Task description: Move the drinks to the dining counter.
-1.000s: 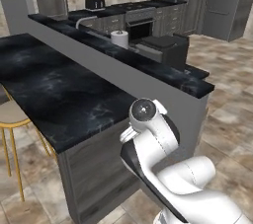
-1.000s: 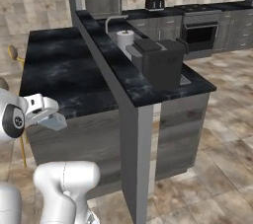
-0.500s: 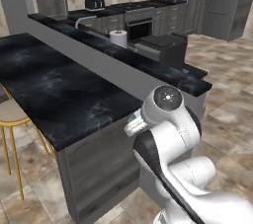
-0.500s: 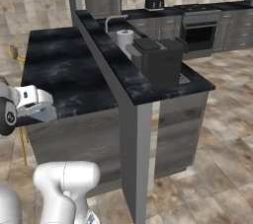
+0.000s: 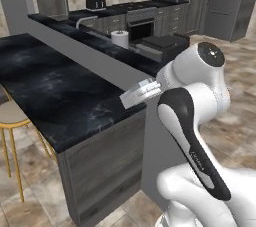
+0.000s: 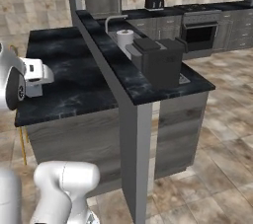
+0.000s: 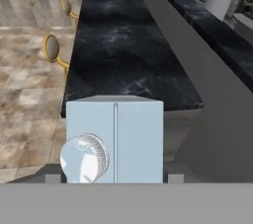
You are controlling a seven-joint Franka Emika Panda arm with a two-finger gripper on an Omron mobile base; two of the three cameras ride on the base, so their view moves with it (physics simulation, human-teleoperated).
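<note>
Drink carton (image 7: pixel 114 139), a small pale-blue gable-top box with a clear round cap, sits clamped between the two dark fingertips of the gripper (image 7: pixel 111 178), held in the air near the end of the long black white-veined marble dining counter (image 7: pixel 123 55) beside gold-legged stools (image 7: pixel 52 50).

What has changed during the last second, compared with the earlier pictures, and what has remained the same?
The arm has swung round: in the left base view the carton in the gripper now reaches out over the near edge of the dining counter, where before it was not seen. The carton fills the space between the finger tips in the hand view. The paper towel roll and the black appliance behind the ledge stayed in place.
</note>
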